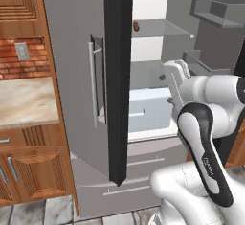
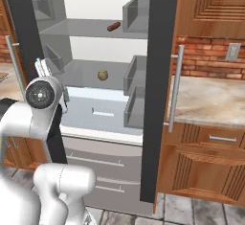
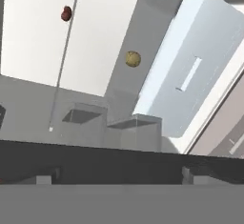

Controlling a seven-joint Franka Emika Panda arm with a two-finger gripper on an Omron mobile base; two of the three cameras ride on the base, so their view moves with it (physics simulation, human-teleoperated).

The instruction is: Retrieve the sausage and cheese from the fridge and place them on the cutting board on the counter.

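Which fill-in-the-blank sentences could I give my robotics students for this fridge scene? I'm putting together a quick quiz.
1. The doors of the fridge stand ____.
2. The sausage lies on the ____ shelf.
3. The small round yellowish item sits one shelf ____ the sausage.
4. The hand holds ____.

Missing words: open; upper; below; nothing
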